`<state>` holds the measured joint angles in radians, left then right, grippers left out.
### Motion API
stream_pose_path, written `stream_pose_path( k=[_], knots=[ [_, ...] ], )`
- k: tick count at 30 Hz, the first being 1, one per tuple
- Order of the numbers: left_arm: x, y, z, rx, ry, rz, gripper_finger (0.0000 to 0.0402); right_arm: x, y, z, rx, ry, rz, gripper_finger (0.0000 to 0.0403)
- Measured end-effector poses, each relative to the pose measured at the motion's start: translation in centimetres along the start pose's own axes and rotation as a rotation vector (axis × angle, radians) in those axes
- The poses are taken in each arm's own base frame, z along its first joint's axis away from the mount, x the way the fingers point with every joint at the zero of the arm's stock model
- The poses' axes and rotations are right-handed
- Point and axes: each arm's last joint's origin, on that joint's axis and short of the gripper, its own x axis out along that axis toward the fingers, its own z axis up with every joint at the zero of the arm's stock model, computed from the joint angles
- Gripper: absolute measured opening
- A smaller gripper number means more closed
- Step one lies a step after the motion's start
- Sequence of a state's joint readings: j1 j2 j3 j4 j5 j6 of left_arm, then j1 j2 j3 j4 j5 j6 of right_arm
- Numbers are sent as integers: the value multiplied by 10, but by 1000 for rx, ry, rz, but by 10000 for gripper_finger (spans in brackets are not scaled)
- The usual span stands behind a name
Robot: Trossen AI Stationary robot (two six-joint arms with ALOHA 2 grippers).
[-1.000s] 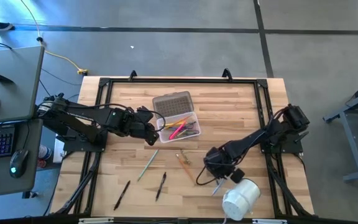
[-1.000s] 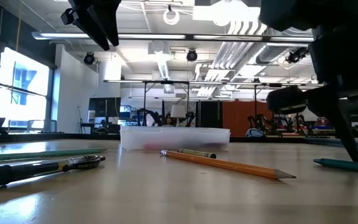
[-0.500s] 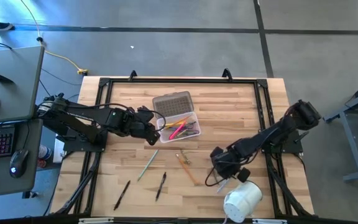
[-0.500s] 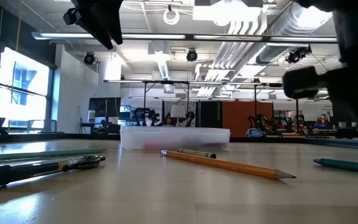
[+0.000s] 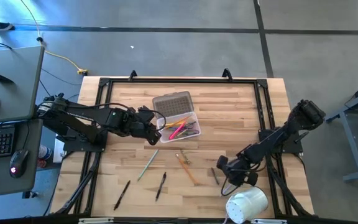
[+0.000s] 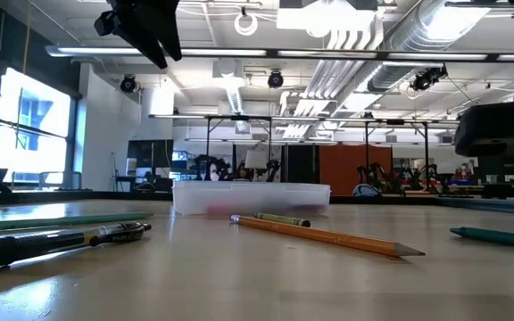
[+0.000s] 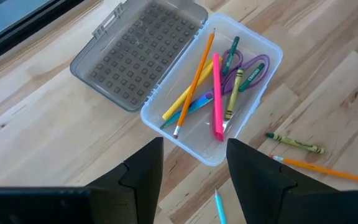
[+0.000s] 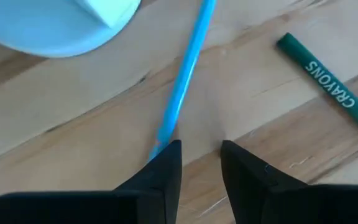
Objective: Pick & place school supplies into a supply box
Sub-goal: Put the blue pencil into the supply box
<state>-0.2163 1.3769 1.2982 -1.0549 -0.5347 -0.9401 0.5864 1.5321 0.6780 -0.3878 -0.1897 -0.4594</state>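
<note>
The clear supply box [image 5: 183,127] stands mid-table with its grey ribbed lid [image 5: 172,102] laid open on the far side. Several coloured pencils and crayons [image 7: 214,93] lie inside it. My left gripper [image 5: 153,133] [image 7: 194,168] hovers open just left of the box, high in the low view [image 6: 146,25]. My right gripper [image 5: 229,176] [image 8: 201,158] is open and low over the table's near right part. A blue pencil [image 8: 182,87] lies flat ahead of it, and a green crayon [image 8: 325,71] [image 5: 215,176] lies beside it. My right gripper has one fingertip [image 8: 166,158] right at the blue pencil's near end [image 8: 160,144]; I cannot tell whether it touches. The pencil lies flat on the wood, pointing away from the fingers.
A white pot [image 5: 246,204] [image 8: 61,25] sits at the near edge beside my right gripper. Loose on the wood lie an orange pencil [image 5: 187,168] [image 6: 328,236], a small crayon [image 5: 183,157], a green pencil [image 5: 148,165] and two black pens [image 5: 122,194] [image 5: 161,185].
My right gripper has moved toward the table's right and near edges, its fingers leaving the low view. The green crayon now shows uncovered on the wood where the gripper was. The white pot has shifted slightly toward the near edge.
</note>
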Motion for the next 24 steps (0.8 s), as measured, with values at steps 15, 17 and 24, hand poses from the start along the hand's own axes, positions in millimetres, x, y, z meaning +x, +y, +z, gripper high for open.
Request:
stream_pose_path(
  k=[15, 17, 24],
  knots=[
    [0, -3, 3, -32, -30, -29, 211, -7, -4, 16, -218, -205, -1, 98],
    [0, -4, 3, -37, -34, -37, 211, -6, -3, 17, -244, -225, -8, 98],
    [0, -5, 3, -40, -29, -47, 211, 5, 6, 7, -273, -252, -12, 98]
  ],
)
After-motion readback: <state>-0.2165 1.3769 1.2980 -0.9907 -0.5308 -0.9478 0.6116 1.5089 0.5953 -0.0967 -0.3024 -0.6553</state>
